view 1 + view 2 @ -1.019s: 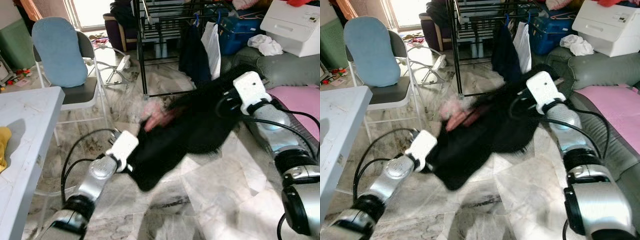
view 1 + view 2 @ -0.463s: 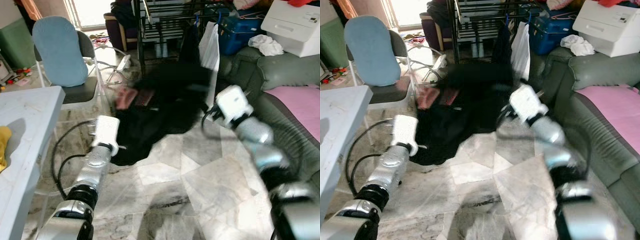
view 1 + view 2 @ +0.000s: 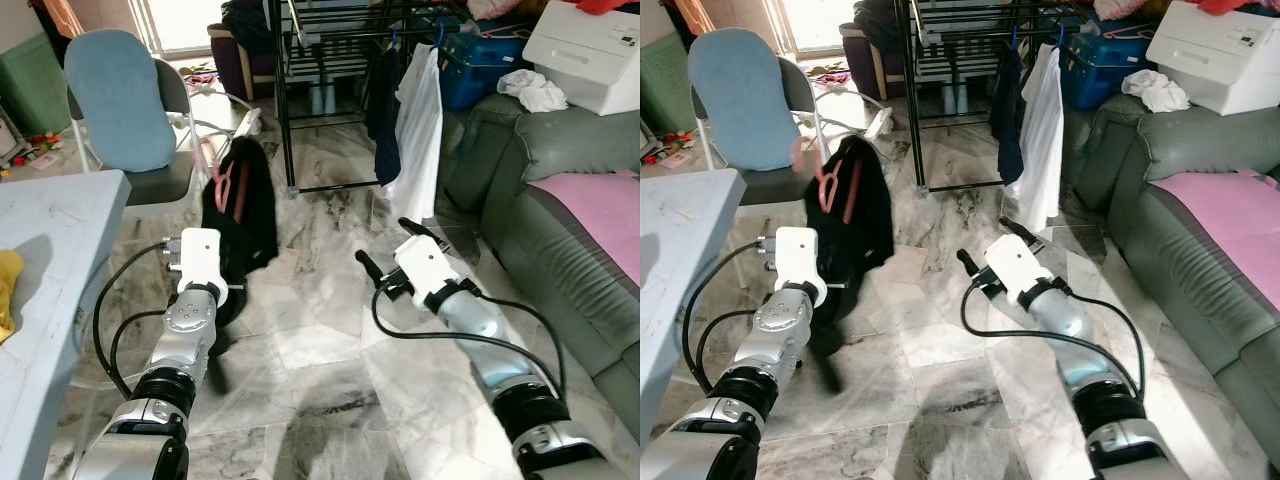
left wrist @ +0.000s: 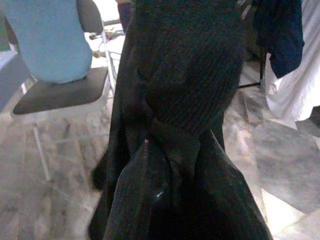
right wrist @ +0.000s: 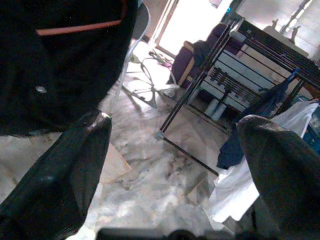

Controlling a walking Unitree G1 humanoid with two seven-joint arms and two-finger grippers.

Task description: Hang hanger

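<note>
A black garment point(image 3: 245, 205) on a pink hanger point(image 3: 229, 186) hangs in the air beside the chair. My left gripper point(image 3: 222, 232) holds it pinched between its fingers; the left wrist view sits close against the dark knit cloth point(image 4: 185, 100). My right gripper point(image 3: 390, 247) is low over the marble floor, a little right of the garment and clear of it. It is open, with its black fingers point(image 5: 65, 170) spread wide and nothing between them. The black drying rack point(image 3: 285, 100) stands behind, with a white shirt point(image 3: 415, 130) and a dark blue garment point(image 3: 385, 105) hung on it.
A folding chair with a blue cushion point(image 3: 118, 100) stands at the left, next to a white table point(image 3: 60, 260) with a yellow cloth point(image 3: 7, 290). A green sofa point(image 3: 560, 240) with a pink cushion runs along the right. Cables trail from both arms.
The right gripper has let go of the garment and dropped down, open. The left arm has swung the garment left and up, so it now hangs by the chair.
</note>
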